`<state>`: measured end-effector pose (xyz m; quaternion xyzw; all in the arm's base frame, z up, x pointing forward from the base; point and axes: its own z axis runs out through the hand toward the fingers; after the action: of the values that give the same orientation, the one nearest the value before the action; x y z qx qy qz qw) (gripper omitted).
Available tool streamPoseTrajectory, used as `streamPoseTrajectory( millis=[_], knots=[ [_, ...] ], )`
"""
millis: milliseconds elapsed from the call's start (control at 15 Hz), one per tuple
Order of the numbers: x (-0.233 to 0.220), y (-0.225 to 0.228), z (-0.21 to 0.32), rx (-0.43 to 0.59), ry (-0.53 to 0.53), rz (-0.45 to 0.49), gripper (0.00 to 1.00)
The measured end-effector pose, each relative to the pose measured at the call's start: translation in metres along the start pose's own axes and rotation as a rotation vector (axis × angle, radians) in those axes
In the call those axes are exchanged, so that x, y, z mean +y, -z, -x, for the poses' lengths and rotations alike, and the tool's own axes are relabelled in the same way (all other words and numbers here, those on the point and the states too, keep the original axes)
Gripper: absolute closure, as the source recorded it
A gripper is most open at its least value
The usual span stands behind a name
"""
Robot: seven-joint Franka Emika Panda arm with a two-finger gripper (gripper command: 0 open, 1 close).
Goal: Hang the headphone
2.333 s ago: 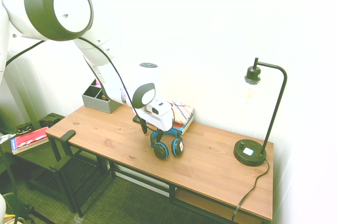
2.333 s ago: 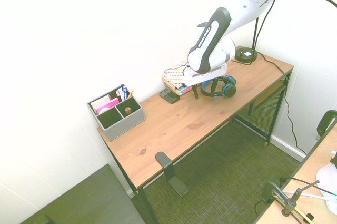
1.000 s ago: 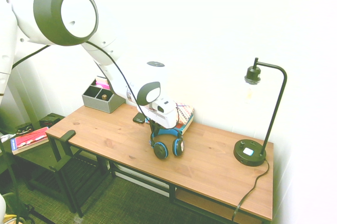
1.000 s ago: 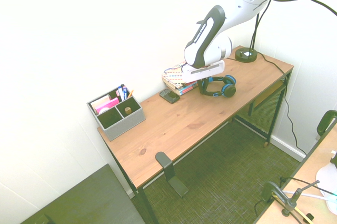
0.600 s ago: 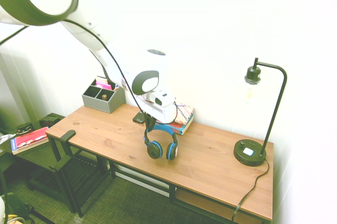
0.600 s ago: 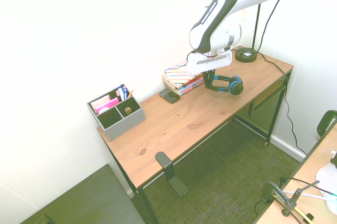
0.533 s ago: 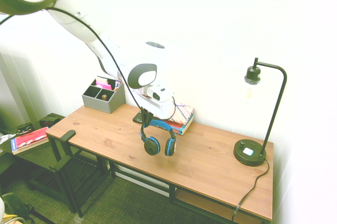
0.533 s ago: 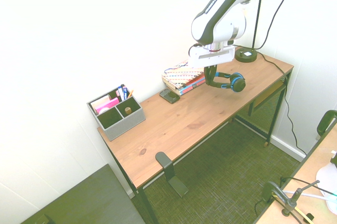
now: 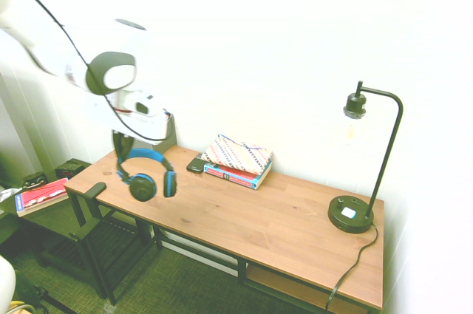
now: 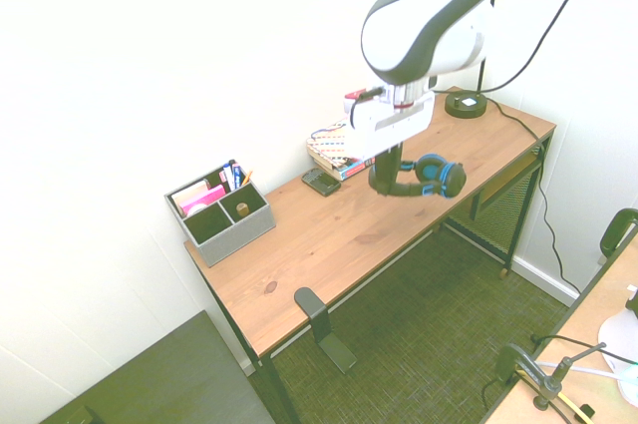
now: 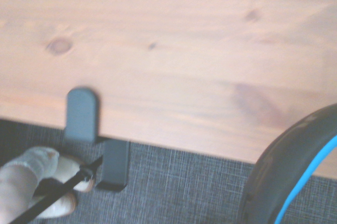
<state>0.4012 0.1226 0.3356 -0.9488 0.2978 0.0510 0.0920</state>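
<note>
First exterior view: gripper clenched on the headphone, lifted above the desk front-left corner near the hook; hanging it remains.

Bright, washed-out exterior views with overexposed white walls; soft, motion-blurred wrist view.

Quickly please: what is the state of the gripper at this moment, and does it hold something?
Gripper: closed on the bright blue headband of the black over-ear headphone, which hangs in the air above the wooden desk.
</note>
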Motion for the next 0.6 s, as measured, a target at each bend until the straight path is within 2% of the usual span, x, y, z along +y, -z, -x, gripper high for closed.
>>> streamPoseTrajectory(
  millis=[133, 267, 467, 600],
  knots=[
    [-0.011, -0.025, 0.064, 0.050, 0.040, -0.015, 1.00],
    [-0.025, -0.051, 0.104, 0.090, 0.050, -0.053, 1.00],
    [-0.046, -0.097, 0.139, 0.104, 0.099, -0.069, 1.00],
    [-0.054, -0.135, 0.154, 0.094, 0.132, -0.045, 1.00]
  ],
)
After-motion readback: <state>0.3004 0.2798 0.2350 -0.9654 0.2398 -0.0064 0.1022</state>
